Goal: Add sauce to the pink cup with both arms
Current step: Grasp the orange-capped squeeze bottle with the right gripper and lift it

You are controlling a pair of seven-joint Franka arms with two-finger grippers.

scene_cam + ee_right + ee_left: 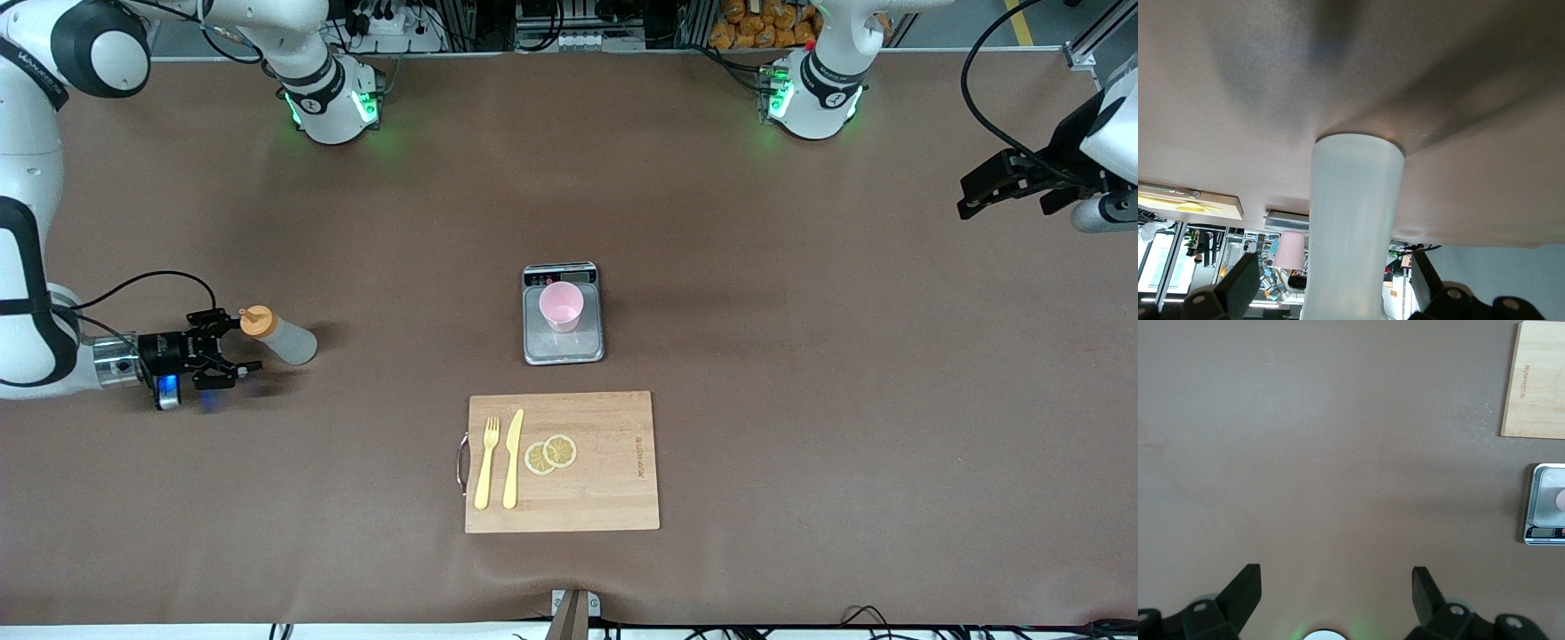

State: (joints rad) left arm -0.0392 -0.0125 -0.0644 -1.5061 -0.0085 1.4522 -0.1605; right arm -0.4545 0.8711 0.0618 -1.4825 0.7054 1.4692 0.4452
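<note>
The pink cup (pixel 561 307) stands on the grey scale (pixel 564 345) at the table's middle. The whitish squeeze bottle (pixel 283 340) with an orange cap (pixel 256 320) stands upright on the table toward the right arm's end. My right gripper (pixel 236 343) is level with the bottle, open, its fingertips still short of it. In the right wrist view the bottle (pixel 1351 227) stands ahead of the gap of the right gripper (pixel 1335 283), with the pink cup (pixel 1290 250) beside it. My left gripper (pixel 978 197) is open and empty, held high over the left arm's end (pixel 1337 587).
A wooden cutting board (pixel 613 480) lies nearer to the front camera than the scale, with a yellow fork (pixel 486 462), a yellow knife (pixel 513 458) and two lemon slices (pixel 550 453). The left wrist view shows the scale (pixel 1542 513) and the board (pixel 1538 380).
</note>
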